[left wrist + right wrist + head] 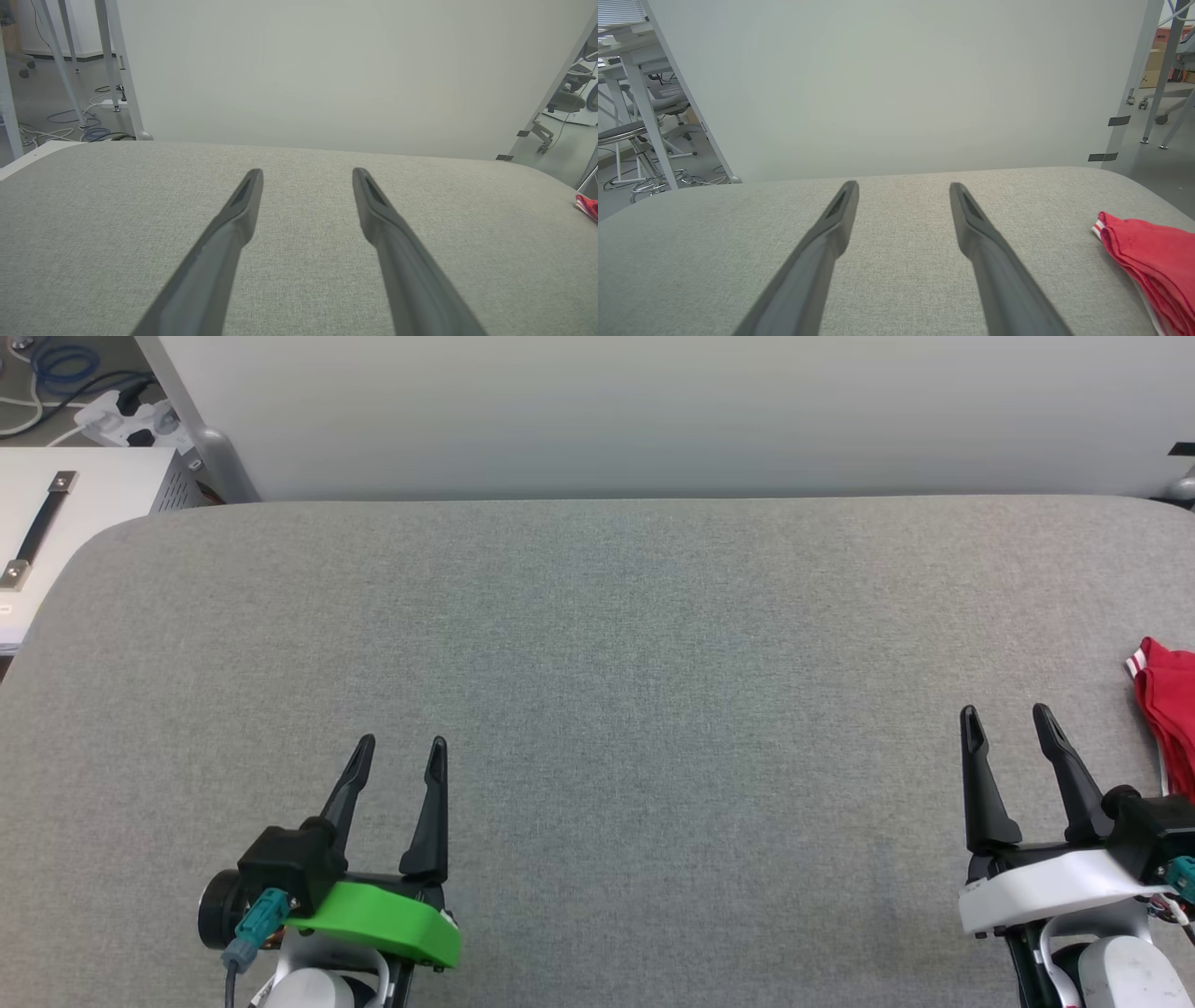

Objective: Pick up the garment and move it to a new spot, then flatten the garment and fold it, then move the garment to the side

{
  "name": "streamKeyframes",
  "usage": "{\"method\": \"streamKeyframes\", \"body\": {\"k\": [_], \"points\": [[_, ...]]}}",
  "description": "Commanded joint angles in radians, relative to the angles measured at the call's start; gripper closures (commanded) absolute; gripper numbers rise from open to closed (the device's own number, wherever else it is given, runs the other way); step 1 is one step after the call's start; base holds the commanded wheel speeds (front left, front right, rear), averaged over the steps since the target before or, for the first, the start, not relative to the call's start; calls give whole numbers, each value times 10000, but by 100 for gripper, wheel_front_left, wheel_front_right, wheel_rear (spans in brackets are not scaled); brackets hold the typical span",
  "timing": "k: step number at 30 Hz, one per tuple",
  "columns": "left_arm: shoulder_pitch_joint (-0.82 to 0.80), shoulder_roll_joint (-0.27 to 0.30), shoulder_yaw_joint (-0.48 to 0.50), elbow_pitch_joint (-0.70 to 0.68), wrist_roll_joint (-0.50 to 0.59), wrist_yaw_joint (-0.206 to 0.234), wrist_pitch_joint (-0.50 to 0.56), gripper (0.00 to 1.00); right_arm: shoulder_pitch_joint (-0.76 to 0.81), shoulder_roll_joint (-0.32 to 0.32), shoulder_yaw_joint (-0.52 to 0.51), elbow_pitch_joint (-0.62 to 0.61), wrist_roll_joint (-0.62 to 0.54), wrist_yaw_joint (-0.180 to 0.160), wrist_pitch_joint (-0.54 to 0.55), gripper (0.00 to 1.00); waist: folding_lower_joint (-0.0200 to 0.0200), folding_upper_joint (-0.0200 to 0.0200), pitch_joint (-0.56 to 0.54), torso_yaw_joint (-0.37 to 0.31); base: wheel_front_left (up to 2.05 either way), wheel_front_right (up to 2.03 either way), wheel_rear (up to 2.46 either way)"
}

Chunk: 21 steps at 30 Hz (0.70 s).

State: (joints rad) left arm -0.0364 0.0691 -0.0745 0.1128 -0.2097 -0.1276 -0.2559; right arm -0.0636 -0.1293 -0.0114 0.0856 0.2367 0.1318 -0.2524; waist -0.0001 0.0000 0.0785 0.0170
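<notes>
The garment [1169,709], red with a white-striped edge, lies folded at the far right edge of the grey table [597,644]; most of it runs out of the head view. It also shows at the right of the right wrist view as the garment [1153,261], and as a red sliver, the garment [587,206], at the left wrist view's right edge. My right gripper [1010,717] stands open just left of it, not touching. My left gripper [401,745] stands open over bare table at the lower left, holding nothing.
A pale partition wall [653,411] rises behind the table's far edge. A white cabinet [65,513] with a black handle stands beyond the table's far left corner, with cables and a power strip [121,415] on the floor behind it.
</notes>
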Motion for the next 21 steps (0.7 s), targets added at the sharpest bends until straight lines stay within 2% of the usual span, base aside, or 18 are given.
{"method": "streamKeyframes", "body": {"k": [1,21], "points": [[128,-39,52,0,84,-31,-59,0,58,55,6,-5,-116,-11,-82,0,1,0,-20,5,0,0,0],[147,-135,209,162,127,-31,-59,0,62,144,45,89,-475,-11,-90,0,1,0,-75,19,0,0,0]]}}
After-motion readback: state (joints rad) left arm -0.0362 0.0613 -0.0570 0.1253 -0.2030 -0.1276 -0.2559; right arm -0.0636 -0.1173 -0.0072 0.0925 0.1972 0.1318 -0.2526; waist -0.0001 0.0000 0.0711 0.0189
